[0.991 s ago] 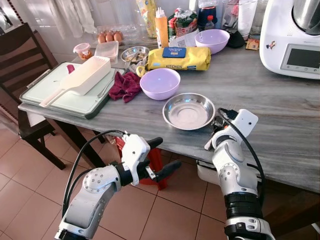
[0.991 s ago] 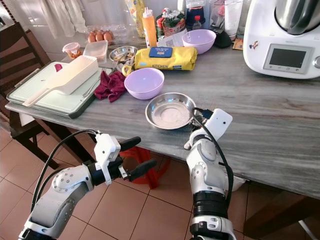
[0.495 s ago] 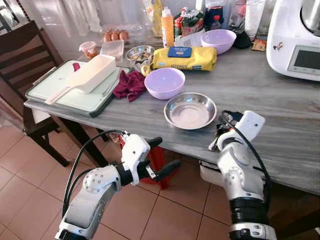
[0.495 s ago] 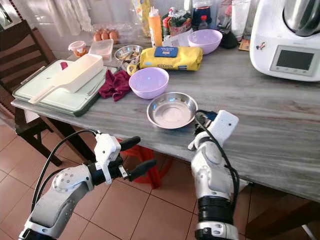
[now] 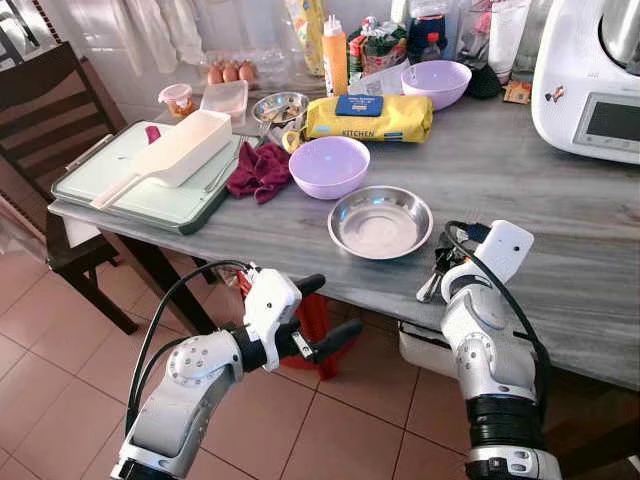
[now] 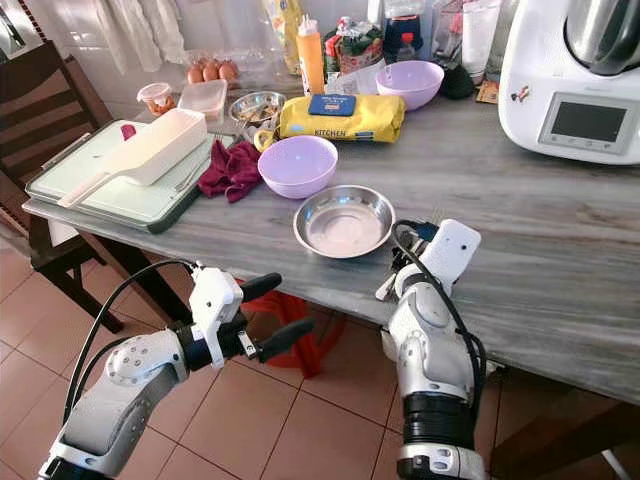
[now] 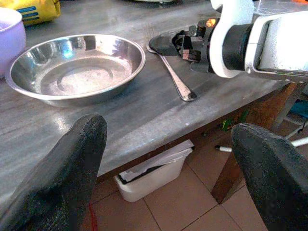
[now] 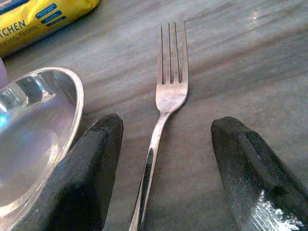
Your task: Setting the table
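1. Three bowls sit toward the middle of the grey table [image 5: 560,190]: a steel bowl [image 5: 380,221] near the front edge with nothing in it, a lilac bowl [image 5: 329,165] just behind it whose inside looks bare, and a second lilac bowl [image 5: 435,82] at the back. A smaller steel dish [image 5: 279,105] beside the yellow wipes pack [image 5: 368,117] holds something I cannot make out.
2. On the table's left end a pale green tray [image 5: 140,190] carries a white scoop [image 5: 172,153], with a crumpled maroon cloth [image 5: 259,171] next to the tray. Eggs [image 5: 228,73] and a clear tub [image 5: 223,100] stand further back.
3. The right gripper [image 8: 166,171] hovers above the table near its front edge with its fingers spread apart, holding nothing. A fork [image 8: 163,120] lies flat on the table between them, tines pointing away, just right of the steel bowl.
4. The left gripper [image 5: 322,318] hovers in front of the table edge, higher than the table top, over the tiled floor [image 5: 60,380], fingers wide apart and empty.
5. The left wrist view shows the fork's handle [image 7: 175,82] running under the right gripper, and a white bin [image 7: 151,171] beneath the table; the head views hide most of the fork behind the right wrist.
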### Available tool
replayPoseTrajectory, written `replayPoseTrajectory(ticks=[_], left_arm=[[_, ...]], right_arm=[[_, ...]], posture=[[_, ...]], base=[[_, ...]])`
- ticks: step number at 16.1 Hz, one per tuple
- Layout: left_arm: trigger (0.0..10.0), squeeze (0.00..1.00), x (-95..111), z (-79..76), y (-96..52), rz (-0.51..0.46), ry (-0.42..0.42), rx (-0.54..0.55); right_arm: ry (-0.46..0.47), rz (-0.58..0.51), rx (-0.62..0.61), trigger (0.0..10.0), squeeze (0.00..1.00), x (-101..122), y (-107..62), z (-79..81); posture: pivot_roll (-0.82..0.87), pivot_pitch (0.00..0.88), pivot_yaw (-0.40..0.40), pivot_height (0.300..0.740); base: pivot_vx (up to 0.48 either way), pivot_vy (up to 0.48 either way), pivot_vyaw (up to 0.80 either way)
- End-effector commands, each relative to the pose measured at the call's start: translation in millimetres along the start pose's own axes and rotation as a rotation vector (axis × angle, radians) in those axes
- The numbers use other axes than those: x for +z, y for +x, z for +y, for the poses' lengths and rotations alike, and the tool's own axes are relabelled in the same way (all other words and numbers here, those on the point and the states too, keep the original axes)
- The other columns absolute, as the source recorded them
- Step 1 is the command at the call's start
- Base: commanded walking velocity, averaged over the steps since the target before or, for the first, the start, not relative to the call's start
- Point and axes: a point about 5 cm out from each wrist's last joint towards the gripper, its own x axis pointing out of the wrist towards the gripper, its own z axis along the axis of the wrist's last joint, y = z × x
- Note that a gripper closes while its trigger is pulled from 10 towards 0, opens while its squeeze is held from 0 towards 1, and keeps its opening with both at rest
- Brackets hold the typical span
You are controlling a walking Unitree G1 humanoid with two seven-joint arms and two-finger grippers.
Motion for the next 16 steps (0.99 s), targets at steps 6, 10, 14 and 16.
replayPoseTrajectory(ticks=[6, 10, 14, 16], left_arm=[[10.0, 0.00, 0, -0.4, -2.6, 0.017, 0.017, 0.001], [10.0, 0.00, -1, -0.6, -1.6, 0.020, 0.019, 0.000], [10.0, 0.00, -1, 0.1, -1.2, 0.023, 0.019, 0.000], [10.0, 0.00, -1, -0.1, -1.3, 0.024, 0.018, 0.000]], right_arm=[[-0.045, 0.129, -0.022, 9.1, 0.00, -24, -3.0, -2.9], [-0.060, 0.181, 0.012, 10.0, 0.00, -36, -8.6, -3.3], [-0.072, 0.230, 0.043, 10.0, 0.00, -43, -11.5, -1.2], [-0.062, 0.247, 0.049, 9.1, 0.00, -43, -10.6, -3.3]], posture=[[-0.13, 0.092, 0.126, 0.740], [-0.13, 0.093, 0.127, 0.740], [-0.13, 0.093, 0.129, 0.740], [-0.13, 0.093, 0.130, 0.740]], base=[[0.000, 0.000, 0.00], [0.000, 0.000, 0.00], [0.000, 0.000, 0.00], [0.000, 0.000, 0.00]])
